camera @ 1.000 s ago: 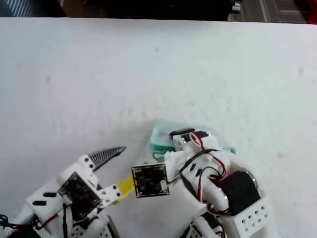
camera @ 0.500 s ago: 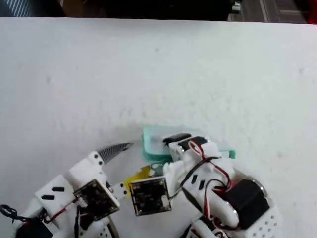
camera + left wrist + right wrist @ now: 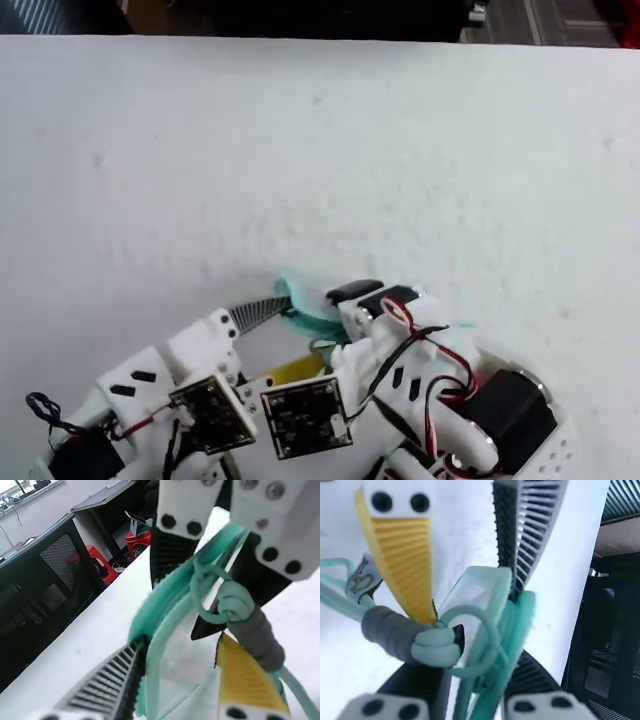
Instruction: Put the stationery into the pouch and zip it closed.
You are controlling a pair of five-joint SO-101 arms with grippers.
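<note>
Shifted across the white counter [image 3: 400,150] toward the left arm, the teal pouch [image 3: 305,300] now tilts up, pinched in the right end effector [image 3: 370,295]; the left end effector [image 3: 300,333], moved in, straddles its end, fingers apart.
Likely risk: tugging the grey zip pull [image 3: 255,630] could slip that pinch or snag the looped cord [image 3: 470,640]. The small tag's [image 3: 362,577] print is unreadable.

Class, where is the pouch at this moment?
In the high view the pouch lies near the table's near edge, between the left hand and the right hand, which grips it.
</note>
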